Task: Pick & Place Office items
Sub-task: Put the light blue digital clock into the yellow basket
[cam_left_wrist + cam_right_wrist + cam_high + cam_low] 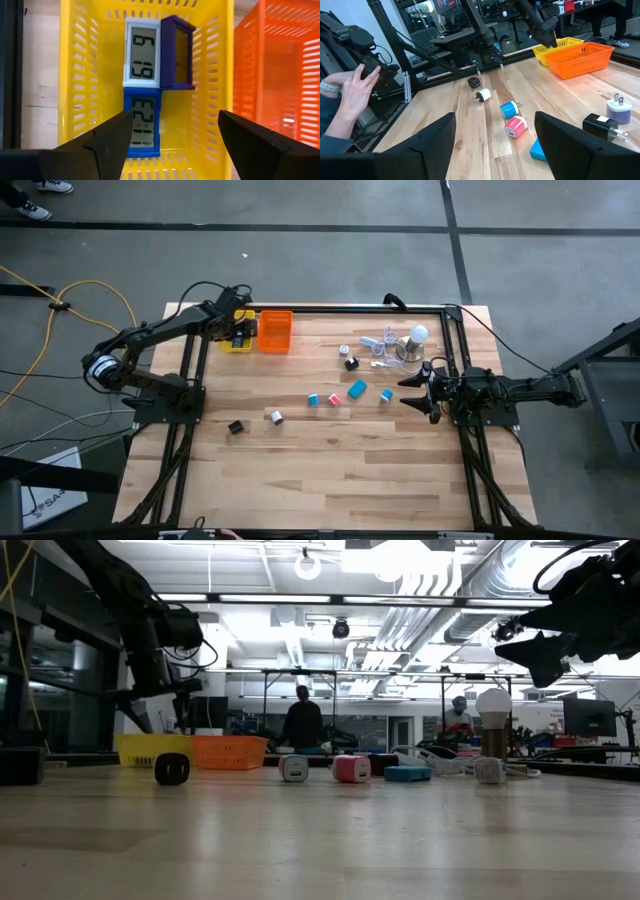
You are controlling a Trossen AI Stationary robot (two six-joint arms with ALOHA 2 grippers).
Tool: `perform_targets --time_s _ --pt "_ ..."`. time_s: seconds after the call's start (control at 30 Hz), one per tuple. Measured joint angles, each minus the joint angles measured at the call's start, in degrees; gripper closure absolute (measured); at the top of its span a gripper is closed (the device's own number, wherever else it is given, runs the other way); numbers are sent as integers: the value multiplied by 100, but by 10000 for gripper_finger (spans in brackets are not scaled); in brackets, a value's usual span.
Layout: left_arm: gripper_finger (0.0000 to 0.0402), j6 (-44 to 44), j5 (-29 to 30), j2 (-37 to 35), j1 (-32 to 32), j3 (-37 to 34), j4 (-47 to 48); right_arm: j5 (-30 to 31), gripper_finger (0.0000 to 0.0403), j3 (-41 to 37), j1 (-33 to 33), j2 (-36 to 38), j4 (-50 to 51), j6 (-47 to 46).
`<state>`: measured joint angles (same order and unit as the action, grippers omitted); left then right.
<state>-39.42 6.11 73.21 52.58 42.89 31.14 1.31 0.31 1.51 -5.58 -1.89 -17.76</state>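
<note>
Roughly a third done, judging by the layout. On the wooden tabletop [330, 450], yellow basket [236, 340] already loaded with three small display units [142, 55]; orange basket [275, 332] apparently empty. Above the yellow basket, left gripper [172, 132], fingers spread wide, gripping nothing. At the far side, right gripper [412, 388] waiting, fingers likewise apart and empty. Still loose mid-table: about eight office items [357, 389], among them blue, pink, white and black pieces, all left to sort.
</note>
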Motion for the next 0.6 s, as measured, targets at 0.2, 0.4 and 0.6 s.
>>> perform_targets --time_s 0.2,0.4,0.6 --pt "116 180 -1 -333 64 1 -56 -1 144 0 1 2 2 0" --pt "116 419 -4 -727 103 1 -53 -1 144 1 1 0 2 0" --pt "116 818 -6 -1026 -55 1 -80 -1 144 0 -1 1 0 -1"
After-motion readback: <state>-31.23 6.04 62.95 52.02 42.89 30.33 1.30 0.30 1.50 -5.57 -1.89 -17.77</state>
